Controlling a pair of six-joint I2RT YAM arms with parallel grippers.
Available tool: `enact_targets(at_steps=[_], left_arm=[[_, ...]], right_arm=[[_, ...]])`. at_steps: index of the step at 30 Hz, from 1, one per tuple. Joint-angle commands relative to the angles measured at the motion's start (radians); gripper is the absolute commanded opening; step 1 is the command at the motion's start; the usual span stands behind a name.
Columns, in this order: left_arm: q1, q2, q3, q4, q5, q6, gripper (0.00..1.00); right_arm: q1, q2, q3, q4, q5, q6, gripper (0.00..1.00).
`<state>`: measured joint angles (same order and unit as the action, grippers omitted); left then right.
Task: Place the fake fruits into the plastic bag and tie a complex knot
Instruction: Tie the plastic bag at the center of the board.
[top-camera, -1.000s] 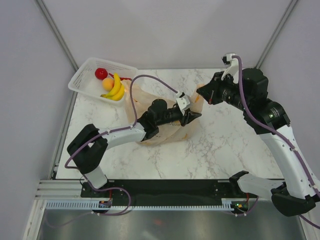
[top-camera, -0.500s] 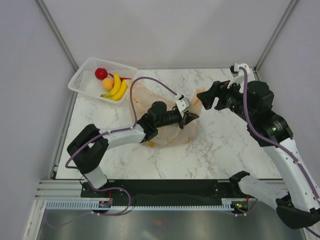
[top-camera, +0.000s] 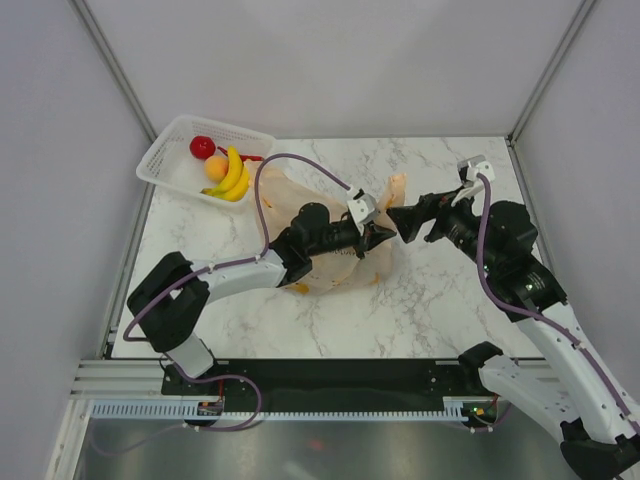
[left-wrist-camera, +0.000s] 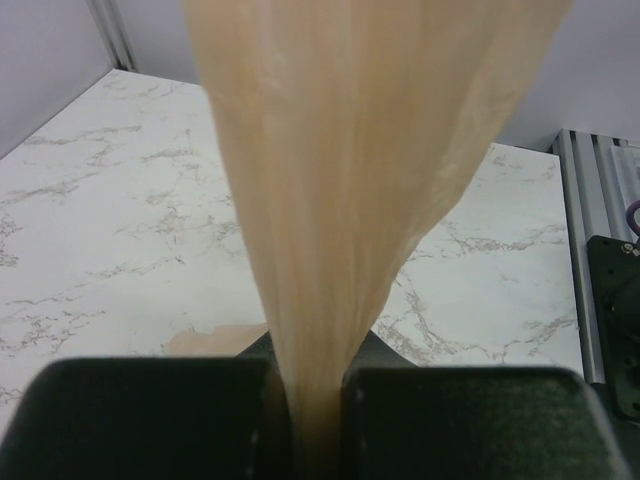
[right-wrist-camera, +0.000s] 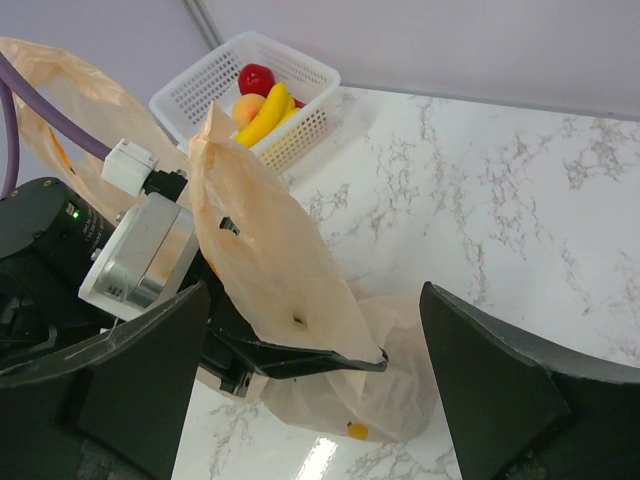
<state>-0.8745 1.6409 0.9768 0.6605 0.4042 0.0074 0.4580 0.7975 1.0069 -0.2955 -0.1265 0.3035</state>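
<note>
Left gripper (left-wrist-camera: 315, 405): clenched hard on the handle strip (left-wrist-camera: 330, 200), which fans up out of its jaws.
Right gripper (right-wrist-camera: 315, 385): jaws spread wide, gripping nothing; the strip stands just ahead.
Bag (top-camera: 345, 272): slumped on the table (top-camera: 440, 310) beneath the left arm.
Basket (top-camera: 168, 160): far-left corner, holding bananas (top-camera: 233, 175) and an apple (top-camera: 202, 147).

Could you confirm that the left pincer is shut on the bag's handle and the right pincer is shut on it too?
Not quite: the right pincer is open, jaws wide apart, as the right wrist view shows. The left pincer is indeed shut on the handle.
</note>
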Motion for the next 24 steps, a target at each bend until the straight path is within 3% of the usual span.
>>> enact_targets(at_steps=[1,8,17,24], left_arm=[[-0.001,-0.055,-0.007,0.040,0.028,-0.032,0.02],[-0.001,-0.070,-0.007,0.041,0.036,-0.040,0.02],[-0.001,-0.061,0.017,0.028,0.042,-0.053,0.02],[0.000,-0.062,0.022,0.028,0.038,-0.060,0.04]], right_arm=[[-0.002,0.000,-0.037,0.179,-0.051,0.026,0.95],[-0.002,0.039,-0.088,0.286,-0.067,0.057,0.93],[-0.001,0.049,-0.163,0.395,-0.079,0.082,0.79],[-0.002,0.035,-0.211,0.469,-0.085,0.095,0.62]])
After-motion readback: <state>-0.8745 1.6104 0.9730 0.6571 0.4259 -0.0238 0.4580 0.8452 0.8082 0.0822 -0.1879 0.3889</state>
